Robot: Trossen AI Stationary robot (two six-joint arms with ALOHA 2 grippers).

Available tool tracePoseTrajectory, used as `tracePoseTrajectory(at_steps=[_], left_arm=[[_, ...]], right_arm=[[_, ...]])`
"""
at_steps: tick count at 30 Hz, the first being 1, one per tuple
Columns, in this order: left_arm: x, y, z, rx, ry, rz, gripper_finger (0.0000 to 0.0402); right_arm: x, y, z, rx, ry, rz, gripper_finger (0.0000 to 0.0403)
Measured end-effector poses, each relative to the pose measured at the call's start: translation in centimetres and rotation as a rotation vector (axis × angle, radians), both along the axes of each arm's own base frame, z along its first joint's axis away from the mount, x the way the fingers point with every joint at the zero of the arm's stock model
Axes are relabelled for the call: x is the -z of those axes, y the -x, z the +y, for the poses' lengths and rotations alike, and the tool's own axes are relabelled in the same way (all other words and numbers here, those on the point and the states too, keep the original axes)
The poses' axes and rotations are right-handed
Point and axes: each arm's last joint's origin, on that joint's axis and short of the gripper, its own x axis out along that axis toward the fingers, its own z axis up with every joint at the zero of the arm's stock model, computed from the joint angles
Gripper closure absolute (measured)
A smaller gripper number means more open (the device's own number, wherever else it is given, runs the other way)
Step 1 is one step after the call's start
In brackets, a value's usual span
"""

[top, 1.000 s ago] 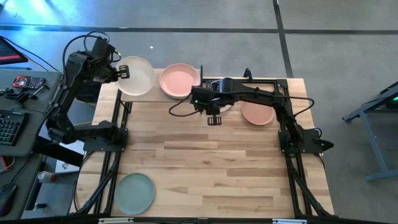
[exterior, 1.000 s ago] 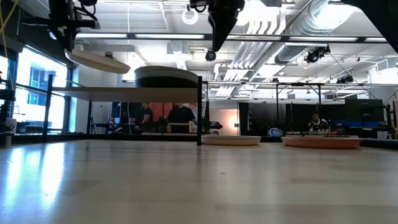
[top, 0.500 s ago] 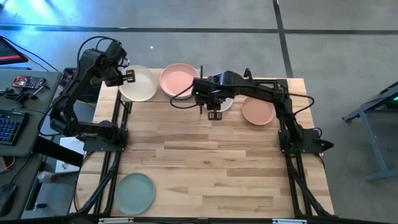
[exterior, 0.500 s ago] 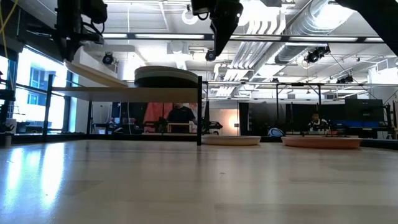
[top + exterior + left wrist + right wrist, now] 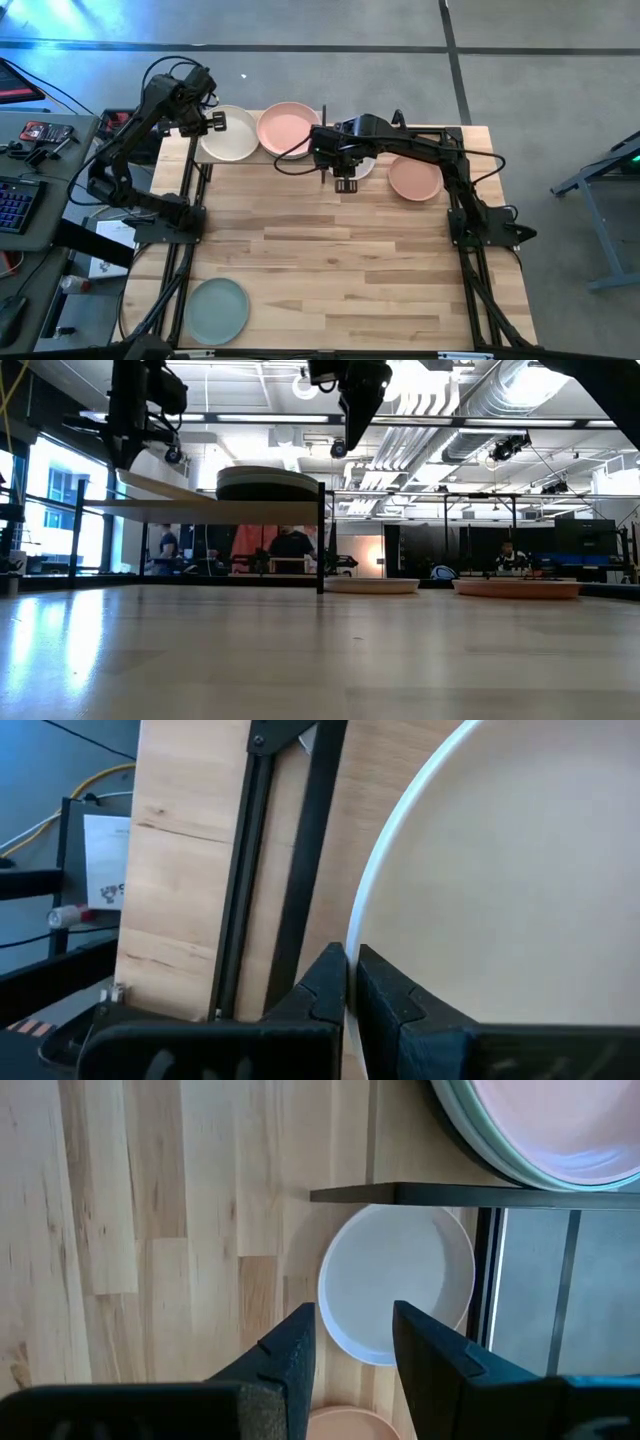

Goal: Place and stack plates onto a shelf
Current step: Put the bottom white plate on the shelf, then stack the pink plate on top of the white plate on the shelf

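Note:
My left gripper (image 5: pixel 212 122) is shut on a beige-grey plate (image 5: pixel 230 134) over the left half of the shelf (image 5: pixel 200 510), beside a stack topped by a pink plate (image 5: pixel 288 129). In the low view the held plate (image 5: pixel 165 488) slants down toward the stack (image 5: pixel 268 482). My right gripper (image 5: pixel 345 184) hangs open above the table, just in front of the shelf. Its wrist view looks down on a white plate (image 5: pixel 395 1280) lying flat on the table. A terracotta plate (image 5: pixel 413 178) lies to the right of it. My left gripper pinches the beige-grey plate's rim (image 5: pixel 352 935) between its two fingers (image 5: pixel 325 985), on the plate's left side. The fingers come slanting down from the table's left. The plate is tilted, its held side high, and its lower edge (image 5: pixel 208 499) is at the shelf board; whether it touches I cannot tell.
A sage green plate (image 5: pixel 217 309) lies at the table's near left corner. The shelf's black uprights (image 5: pixel 321 540) stand at the far edge, beside the white plate (image 5: pixel 372 586). Most of the wooden tabletop (image 5: pixel 330 270) is bare. People move in the room beyond the table.
My left gripper has carried the beige-grey plate toward the table's right and down, over the shelf beside the stack. The plate has tipped, its right edge sinking to the shelf board while the held side stays higher. My right gripper has shifted slightly toward the far edge.

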Motion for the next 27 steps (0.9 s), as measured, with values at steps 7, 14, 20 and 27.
tracePoseTrajectory(at_steps=[7, 14, 20, 27], left_arm=[[0.21, -0.17, 0.38, -0.009, -0.005, -0.002, 0.0400], [0.21, -0.16, 0.38, -0.009, -0.005, -0.001, 0.0379], [0.22, -0.14, 0.33, 0.009, 0.003, 0.006, 0.0357], [0.25, -0.18, 0.27, 0.019, 0.017, -0.012, 0.0344]], right_arm=[[0.03, 0.10, 0.02, 0.000, -0.002, 0.011, 0.0292], [0.03, 0.11, 0.02, 0.000, -0.002, 0.011, 0.0292], [0.03, 0.11, 0.02, 0.000, -0.002, 0.012, 0.0292], [0.03, 0.11, 0.02, 0.002, -0.003, 0.011, 0.0292]])
